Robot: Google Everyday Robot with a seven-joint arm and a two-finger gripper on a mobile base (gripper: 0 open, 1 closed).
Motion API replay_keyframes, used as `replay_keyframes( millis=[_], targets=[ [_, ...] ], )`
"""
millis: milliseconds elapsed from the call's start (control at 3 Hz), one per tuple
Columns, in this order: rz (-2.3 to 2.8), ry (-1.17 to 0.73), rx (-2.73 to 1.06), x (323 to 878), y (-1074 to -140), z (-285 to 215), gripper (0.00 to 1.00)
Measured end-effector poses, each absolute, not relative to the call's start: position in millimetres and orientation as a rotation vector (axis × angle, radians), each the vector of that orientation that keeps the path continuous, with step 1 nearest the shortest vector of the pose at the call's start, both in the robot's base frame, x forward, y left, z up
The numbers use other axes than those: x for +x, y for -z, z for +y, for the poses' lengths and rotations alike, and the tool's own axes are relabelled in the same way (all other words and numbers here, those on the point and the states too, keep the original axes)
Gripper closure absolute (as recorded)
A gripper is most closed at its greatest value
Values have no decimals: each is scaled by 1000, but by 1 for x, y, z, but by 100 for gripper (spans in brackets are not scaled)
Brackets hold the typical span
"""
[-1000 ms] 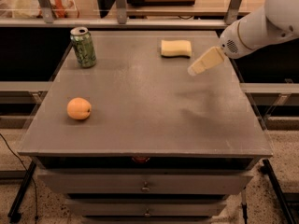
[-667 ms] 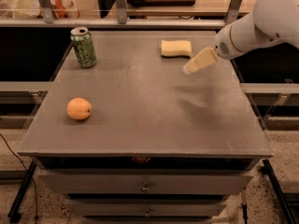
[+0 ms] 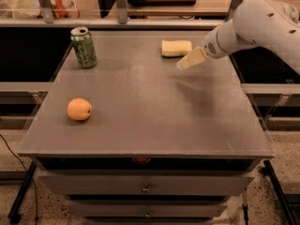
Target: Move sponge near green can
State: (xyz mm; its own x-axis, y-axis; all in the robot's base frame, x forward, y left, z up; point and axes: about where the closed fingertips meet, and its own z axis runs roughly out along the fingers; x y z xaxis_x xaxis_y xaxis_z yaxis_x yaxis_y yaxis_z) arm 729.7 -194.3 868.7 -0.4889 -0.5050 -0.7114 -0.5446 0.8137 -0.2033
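Note:
The pale yellow sponge (image 3: pixel 176 48) lies flat at the back of the grey table, right of the middle. The green can (image 3: pixel 84 47) stands upright at the back left, its silver top showing. My gripper (image 3: pixel 184 63) comes in from the right on the white arm and hangs just in front of and slightly right of the sponge, close to it but apart from it. It holds nothing that I can see.
A round orange fruit (image 3: pixel 79 109) sits on the left side of the grey table (image 3: pixel 150 111). Drawers run below the front edge. A shelf with metal posts stands behind the table. The white arm (image 3: pixel 258 25) covers the back right corner.
The gripper has moved left and slightly toward the back, closing in on the sponge. The sponge, can and fruit have not moved.

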Motion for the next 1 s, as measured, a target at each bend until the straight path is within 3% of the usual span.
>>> replay_keyframes(
  millis=[1000],
  targets=[
    [2146, -157, -651, 781, -852, -180, 0]
  ],
)
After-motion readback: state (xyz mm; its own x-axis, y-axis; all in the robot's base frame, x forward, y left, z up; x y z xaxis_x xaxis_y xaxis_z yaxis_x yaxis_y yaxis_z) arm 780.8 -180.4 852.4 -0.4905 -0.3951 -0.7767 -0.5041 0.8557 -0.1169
